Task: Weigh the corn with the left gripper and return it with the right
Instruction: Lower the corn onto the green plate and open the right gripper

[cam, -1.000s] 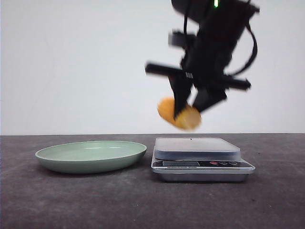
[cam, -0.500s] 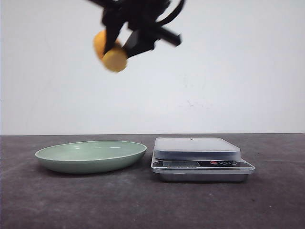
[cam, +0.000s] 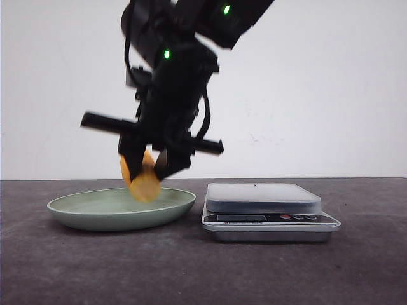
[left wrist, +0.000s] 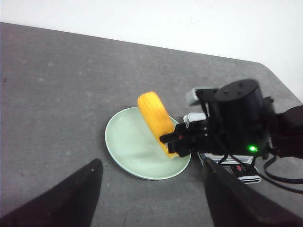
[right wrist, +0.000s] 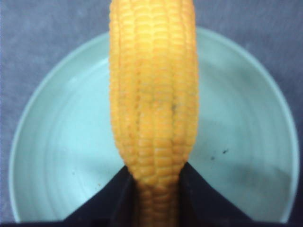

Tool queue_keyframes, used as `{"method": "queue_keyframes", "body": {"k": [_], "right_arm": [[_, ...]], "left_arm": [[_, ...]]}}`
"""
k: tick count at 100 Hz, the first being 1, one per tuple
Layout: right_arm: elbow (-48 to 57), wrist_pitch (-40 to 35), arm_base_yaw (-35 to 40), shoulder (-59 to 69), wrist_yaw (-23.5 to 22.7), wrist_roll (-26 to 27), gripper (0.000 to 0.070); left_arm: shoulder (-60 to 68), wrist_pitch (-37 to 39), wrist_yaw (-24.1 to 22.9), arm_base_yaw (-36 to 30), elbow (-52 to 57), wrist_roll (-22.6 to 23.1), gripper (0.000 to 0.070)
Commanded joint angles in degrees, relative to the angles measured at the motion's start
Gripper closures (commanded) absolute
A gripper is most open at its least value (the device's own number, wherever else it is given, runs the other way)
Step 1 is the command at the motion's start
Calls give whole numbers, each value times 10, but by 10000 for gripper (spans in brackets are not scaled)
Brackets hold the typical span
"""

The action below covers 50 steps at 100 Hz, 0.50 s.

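Observation:
My right gripper [cam: 147, 171] is shut on the orange-yellow corn [cam: 143, 181] and holds it just above the pale green plate [cam: 82, 213], near the plate's right half. In the right wrist view the corn [right wrist: 154, 94] is pinched between both black fingers [right wrist: 109, 198] with the plate [right wrist: 57, 142] below it. The left wrist view shows the corn [left wrist: 155, 120], the right gripper [left wrist: 175, 142] and the plate [left wrist: 128, 151] from high above. My left gripper [left wrist: 152, 162] is open and empty, far above the table.
A silver kitchen scale [cam: 264, 197] with a bare platform stands right of the plate, close to its rim. It also shows in the left wrist view [left wrist: 236, 168], partly hidden by the right arm. The table top is dark grey.
The right gripper carried the corn from above the scale up and to the left, then down to just over the plate.

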Motion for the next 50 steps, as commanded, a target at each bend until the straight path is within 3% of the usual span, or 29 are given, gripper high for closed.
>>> {"method": "queue_keyframes", "body": {"k": [1, 4, 12, 17, 27, 35, 50], "right_arm": [[11, 8, 9, 18, -3, 16, 544], [11, 8, 10, 21, -3, 18, 452], [11, 8, 13, 23, 1, 19, 111], [11, 11, 15, 23, 2, 19, 6], [14, 18, 17, 22, 1, 12, 3], [18, 2, 13, 3, -2, -2, 54], [22, -39, 10, -75, 17, -73, 74]], "left_arm": [[1, 7, -3, -4, 7, 6, 318], [1, 7, -3, -4, 7, 6, 318], [1, 7, -3, -4, 7, 6, 317], [1, 7, -3, -4, 7, 6, 318], [1, 7, -3, -4, 7, 8, 317], [1, 7, -3, -4, 7, 16, 317], [1, -1, -3, -4, 7, 40, 318]]}}
